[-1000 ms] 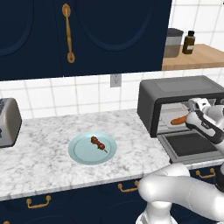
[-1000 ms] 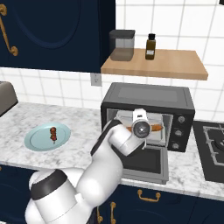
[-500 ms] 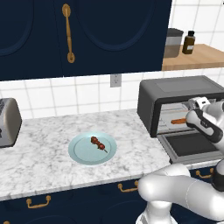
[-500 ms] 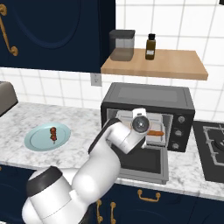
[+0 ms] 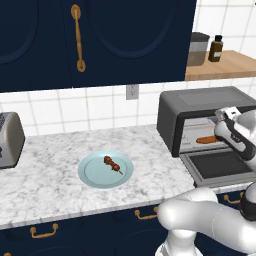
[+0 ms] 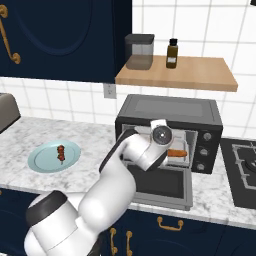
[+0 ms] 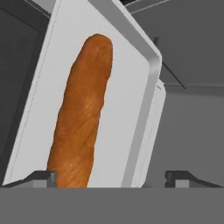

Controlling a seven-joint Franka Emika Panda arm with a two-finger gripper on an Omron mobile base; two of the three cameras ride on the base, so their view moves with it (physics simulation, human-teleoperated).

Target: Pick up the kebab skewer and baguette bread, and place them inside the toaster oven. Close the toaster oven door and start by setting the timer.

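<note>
The baguette bread (image 7: 81, 118) lies free on the light tray (image 7: 127, 87) inside the toaster oven (image 5: 205, 102) (image 6: 170, 107). My gripper (image 7: 111, 178) is open just in front of the loaf's near end, one fingertip (image 7: 41, 177) beside it and the other far off to the side. From the base views the baguette (image 5: 205, 140) (image 6: 177, 153) shows past my hand. The toaster oven door (image 5: 220, 167) (image 6: 162, 187) hangs open and flat. The kebab skewer (image 5: 112, 163) (image 6: 61, 152) rests on a pale blue plate (image 5: 92, 175) (image 6: 42, 160) on the counter.
A silver toaster (image 5: 10, 140) (image 6: 7, 112) stands at the counter's left end. A wooden shelf (image 6: 190, 75) above the oven carries a jar and a brown bottle. A stove top (image 6: 242, 167) lies right of the oven. Dark cabinets hang overhead.
The jaws have spread wide and let go of the baguette, which has settled on the tray. The skewer and plate have not moved.
</note>
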